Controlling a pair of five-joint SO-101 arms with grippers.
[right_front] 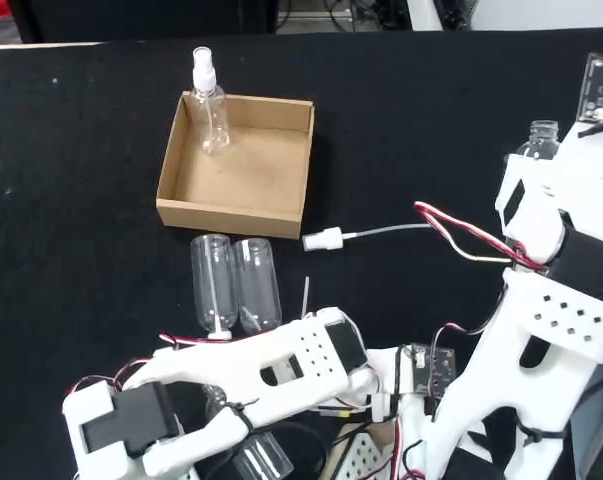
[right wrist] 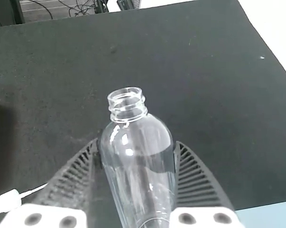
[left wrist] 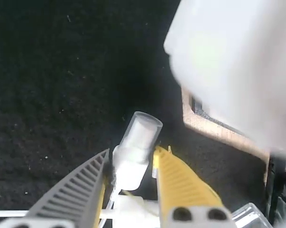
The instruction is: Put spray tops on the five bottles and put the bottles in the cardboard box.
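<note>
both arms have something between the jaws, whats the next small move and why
Probably shut the left jaws on the spray top, then bring it over to the bottle and line it up with the open neck. The left jaws are still part open around the spray top, the right jaws hold the bottle uncapped, so joining them seems the aim.

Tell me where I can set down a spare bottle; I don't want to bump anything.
Bare table lies left of the cardboard box, and more between the box and the held open bottle. In front of the box it is crowded: two lying bottles, a loose spray top and an arm.
</note>
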